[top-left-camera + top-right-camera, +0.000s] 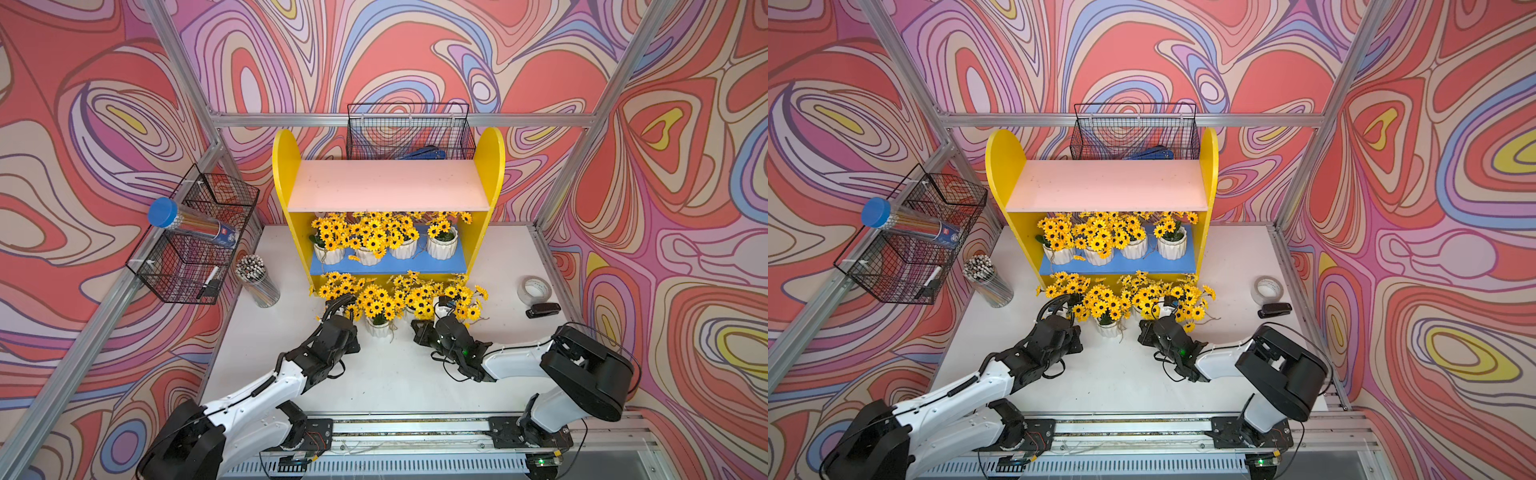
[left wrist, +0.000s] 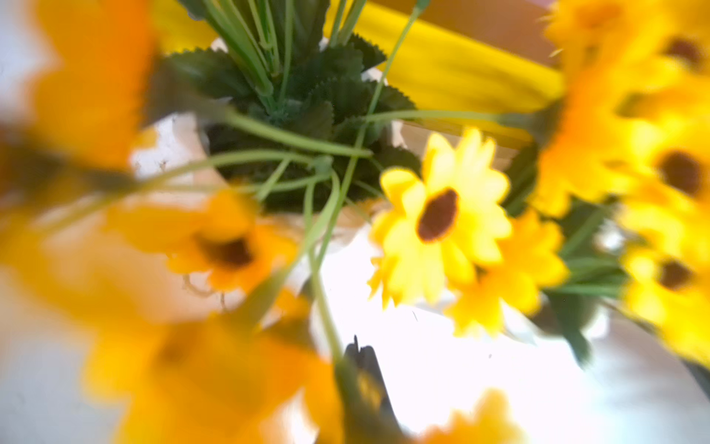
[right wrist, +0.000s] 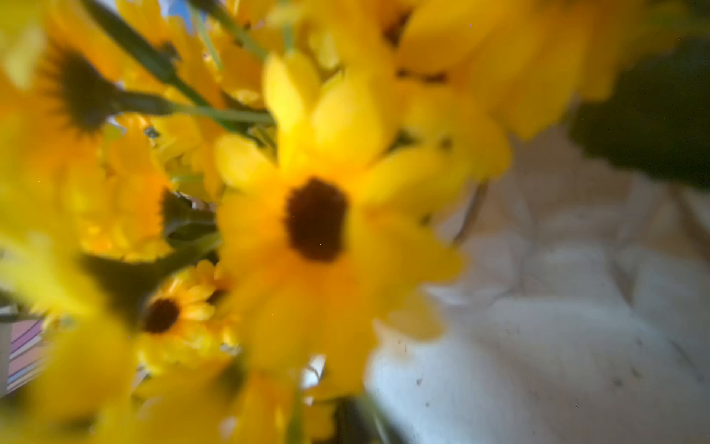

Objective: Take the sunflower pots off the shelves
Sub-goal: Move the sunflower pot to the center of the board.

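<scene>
Four white ribbed sunflower pots (image 1: 404, 248) stand on the yellow wooden shelves' (image 1: 286, 166) blue board (image 1: 419, 266), others on the white table (image 1: 395, 374) in front. The left gripper (image 1: 348, 305) and the right gripper (image 1: 444, 303) are clenched among the flowers there; grasping what, I cannot tell.

4 sunflower pots (image 1: 403, 249) on lower board (image 1: 415, 266); perhaps 4 before the shelves (image 1: 286, 166)

Hurried notes: left arm (image 1: 253, 395) and right arm (image 1: 517, 357) have white shell links, bulky black joint housings and black wrists. Thin black cables (image 1: 446, 365) loop outside. Green light (image 1: 466, 352) on right wrist. Black base plates (image 1: 505, 432), screws visible.
</scene>
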You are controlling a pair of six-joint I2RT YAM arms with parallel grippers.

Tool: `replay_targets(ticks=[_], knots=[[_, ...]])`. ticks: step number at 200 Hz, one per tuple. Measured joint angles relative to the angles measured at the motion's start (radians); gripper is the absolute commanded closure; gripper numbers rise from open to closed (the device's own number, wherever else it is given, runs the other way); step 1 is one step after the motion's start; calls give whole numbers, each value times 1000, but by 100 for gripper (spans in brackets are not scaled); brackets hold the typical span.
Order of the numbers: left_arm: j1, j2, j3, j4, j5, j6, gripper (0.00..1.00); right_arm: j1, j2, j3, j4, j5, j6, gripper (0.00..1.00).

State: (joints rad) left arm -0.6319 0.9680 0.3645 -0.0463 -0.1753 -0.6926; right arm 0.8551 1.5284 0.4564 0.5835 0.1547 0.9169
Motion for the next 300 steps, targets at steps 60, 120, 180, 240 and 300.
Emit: replay_targets(ticks=[60, 120, 180, 240, 300], knots=[[-105, 144, -10, 121, 116, -49, 100, -16, -204, -84, -357, 78, 13, 100], [-116, 470, 31, 401, 170, -89, 100, -186, -221, -87, -492, 91, -48, 100], [-113, 559, 131, 449, 92, -78, 100, -326, -116, 1, -484, 45, -184, 100], [-88, 607, 197, 481, 71, -65, 100, -335, -69, 61, -465, 21, -251, 100], [-89, 380, 63, 401, 77, -64, 100, -335, -307, 69, -653, 22, -272, 100]])
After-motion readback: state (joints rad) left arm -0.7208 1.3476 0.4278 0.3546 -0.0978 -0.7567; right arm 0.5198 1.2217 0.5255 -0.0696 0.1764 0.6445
